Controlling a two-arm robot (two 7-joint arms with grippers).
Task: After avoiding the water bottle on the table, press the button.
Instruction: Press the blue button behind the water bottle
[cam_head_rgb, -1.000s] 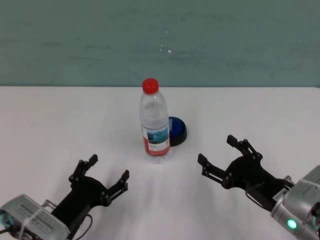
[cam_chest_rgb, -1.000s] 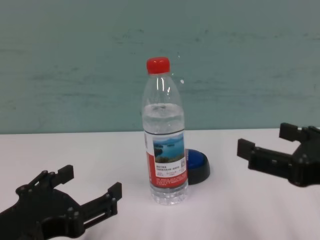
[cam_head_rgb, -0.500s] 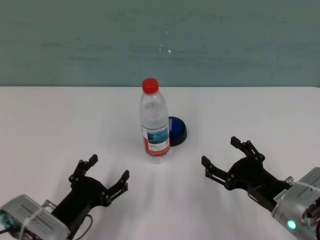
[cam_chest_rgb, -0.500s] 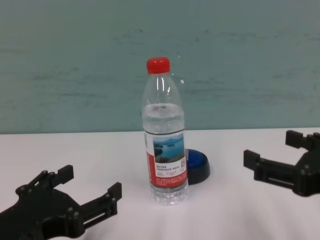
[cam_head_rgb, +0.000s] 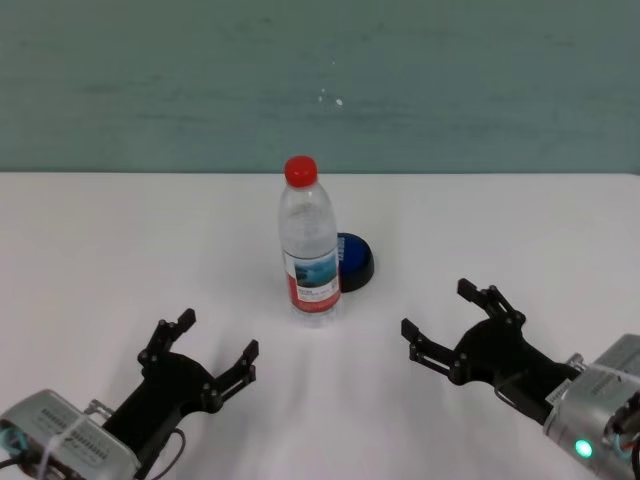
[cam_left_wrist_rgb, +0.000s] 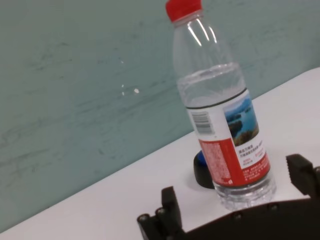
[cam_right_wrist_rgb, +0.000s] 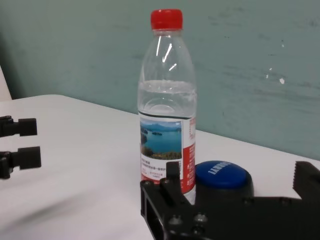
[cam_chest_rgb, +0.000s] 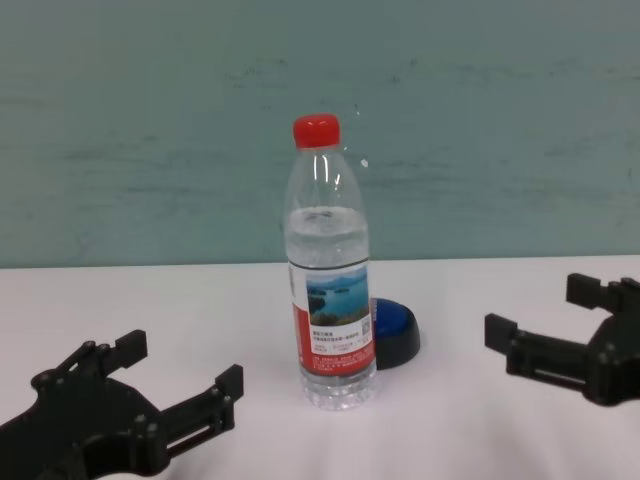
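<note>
The water bottle (cam_head_rgb: 309, 246) stands upright mid-table, clear with a red cap and a lake label; it also shows in the chest view (cam_chest_rgb: 330, 270), left wrist view (cam_left_wrist_rgb: 222, 107) and right wrist view (cam_right_wrist_rgb: 166, 102). The blue button (cam_head_rgb: 354, 262) sits just behind it to the right, half hidden in the chest view (cam_chest_rgb: 397, 329) and left wrist view (cam_left_wrist_rgb: 200, 168), plain in the right wrist view (cam_right_wrist_rgb: 222, 176). My right gripper (cam_head_rgb: 446, 318) is open and empty, near right of the bottle and nearer than the button. My left gripper (cam_head_rgb: 214, 347) is open and empty at the near left.
The white table (cam_head_rgb: 120, 250) ends at a teal wall (cam_head_rgb: 150, 80) behind the bottle. My left gripper's fingers show far off in the right wrist view (cam_right_wrist_rgb: 17, 142).
My right gripper sank a little and shifted to the right, then edged slightly left. The left arm, bottle and button have not moved.
</note>
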